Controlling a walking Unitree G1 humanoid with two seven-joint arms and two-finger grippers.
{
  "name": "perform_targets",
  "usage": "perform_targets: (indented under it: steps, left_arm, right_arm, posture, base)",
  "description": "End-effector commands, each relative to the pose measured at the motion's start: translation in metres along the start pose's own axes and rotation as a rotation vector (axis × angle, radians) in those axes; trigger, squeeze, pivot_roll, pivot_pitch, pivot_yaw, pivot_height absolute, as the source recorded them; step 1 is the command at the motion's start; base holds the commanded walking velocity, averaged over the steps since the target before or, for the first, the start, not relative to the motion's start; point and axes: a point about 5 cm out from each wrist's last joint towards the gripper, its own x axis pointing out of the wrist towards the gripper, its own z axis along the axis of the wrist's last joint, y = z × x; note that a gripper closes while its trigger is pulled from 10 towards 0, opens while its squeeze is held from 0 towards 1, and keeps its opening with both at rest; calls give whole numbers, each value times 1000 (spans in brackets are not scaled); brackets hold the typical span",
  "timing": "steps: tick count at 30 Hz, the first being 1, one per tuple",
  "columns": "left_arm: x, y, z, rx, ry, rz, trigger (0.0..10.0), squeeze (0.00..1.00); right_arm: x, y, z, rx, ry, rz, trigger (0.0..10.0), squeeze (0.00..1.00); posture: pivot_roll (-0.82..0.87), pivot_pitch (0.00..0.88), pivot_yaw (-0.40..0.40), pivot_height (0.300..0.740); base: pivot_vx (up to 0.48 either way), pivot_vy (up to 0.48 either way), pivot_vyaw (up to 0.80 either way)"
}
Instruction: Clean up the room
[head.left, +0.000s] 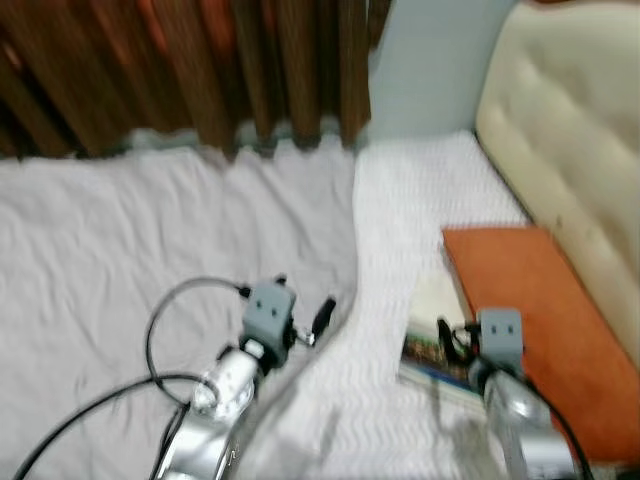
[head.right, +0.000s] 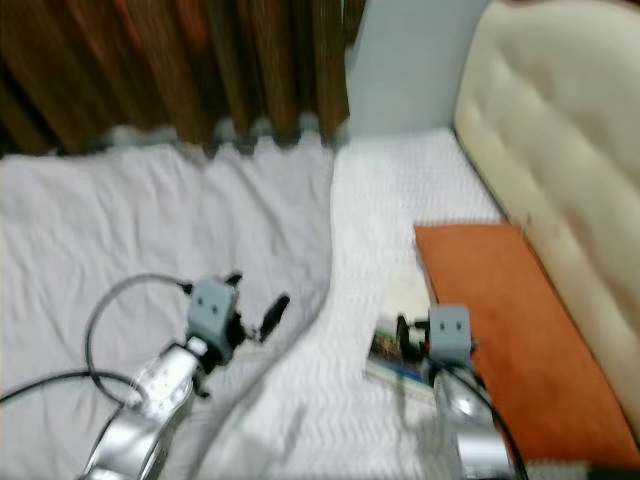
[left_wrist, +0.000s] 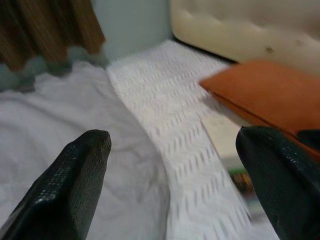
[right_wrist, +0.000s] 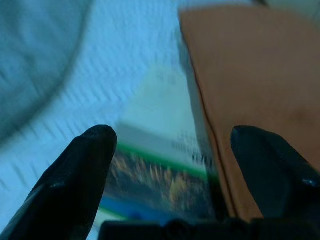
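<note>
Right gripper jaws wide apart, empty, hovering over book on bed beside orange pillow. Left gripper jaws apart, empty. Book cover blurred.

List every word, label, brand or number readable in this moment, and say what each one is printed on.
None can be read.
Book on the white bedspread, beside the orange pillow: dark lettering on its pale cover, just above the green strip and picture, too blurred to read.
Right gripper, open, hovers over that book; left gripper, open, over the grey sheet. No markings show on either.
</note>
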Motion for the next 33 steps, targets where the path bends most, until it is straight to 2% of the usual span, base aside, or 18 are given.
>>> perform_targets:
  steps: [1, 2, 4, 6, 8, 9, 10, 12, 15, 17, 23, 27, 28, 29, 31, 33]
  left_arm:
    - [-24, 0, 10, -38, 32, -68, 10000, 0]
    - [-24, 0, 10, -38, 32, -68, 10000, 0]
    - [-40, -5, 22, -23, 29, -133, 10000, 0]
    - [-56, -8, 29, -8, 31, -123, 10000, 0]
    - [-65, -8, 29, -47, 38, -89, 10000, 0]
    - [-75, -12, 33, -61, 34, -93, 10000, 0]
    - [-75, -12, 33, -61, 34, -93, 10000, 0]
    - [-85, -21, 37, -100, 55, -118, 10000, 0]
    - [-92, -31, 37, -117, 81, -130, 10000, 0]
    - [-100, -37, 38, -145, 99, -124, 10000, 0]
    - [-117, -47, 43, -183, 132, -103, 10000, 0]
    - [-125, -51, 46, -183, 149, -97, 10000, 0]
    - [-130, -52, 46, -184, 165, -96, 10000, 0]
    - [-130, -52, 46, -184, 165, -96, 10000, 0]
    - [-134, -53, 46, -190, 182, -88, 10000, 0]
    - [-135, -53, 46, -192, 187, -85, 10000, 0]
  right_arm:
    - [2, 11, -10, 11, 45, -5, 10000, 0]
    - [2, 11, -10, 11, 45, -5, 10000, 0]
    - [5, 14, -9, 5, 47, -7, 10000, 0]
    - [12, 15, -5, 3, 51, -45, 10000, 0]
    - [19, 16, 0, 9, 49, -74, 10000, 0]
    - [24, 16, 8, -18, 26, -94, 10000, 0]
    - [24, 16, 8, -18, 26, -94, 10000, 0]
    - [29, 16, 18, -19, 11, -111, 10000, 0]
    - [35, 18, 32, -55, -27, -117, 10000, 0]
    - [38, 21, 47, -64, -79, -106, 10000, 0]
    - [42, 23, 64, -56, -168, -112, 10000, 0]
    - [43, 19, 60, 17, -125, -110, 10000, 0]
    - [44, 17, 54, 113, -64, -102, 10000, 0]
    - [44, 17, 54, 113, -64, -102, 10000, 0]
    - [44, 16, 50, 188, -15, -99, 10000, 0]
    - [44, 17, 48, 208, -4, -98, 10000, 0]
  posture:
    - [96, 488, 126, 740]
    - [96, 488, 126, 740]
    - [125, 527, 138, 740]
    - [181, 595, 162, 740]
    - [189, 603, 165, 740]
    - [204, 625, 168, 740]
    - [204, 625, 168, 740]
    - [210, 647, 168, 740]
    - [221, 687, 165, 740]
    - [228, 691, 163, 740]
    - [243, 679, 157, 740]
    - [265, 687, 159, 740]
    - [276, 697, 161, 740]
    - [276, 697, 161, 740]
    - [278, 707, 161, 740]
    - [278, 707, 161, 740]
  base:
    - [0, 0, 0]
    - [0, 0, 0]
    - [0, 0, 0]
    - [0, 0, 0]
    - [0, 0, 0]
    - [0, 0, 0]
    - [0, 0, 0]
    - [0, 0, 0]
    - [0, 0, 0]
    - [0, 0, 0]
    - [0, 0, 0]
    - [0, 0, 0]
    - [0, 0, 0]
    - [0, 0, 0]
    - [0, 0, 0]
    - [0, 0, 0]
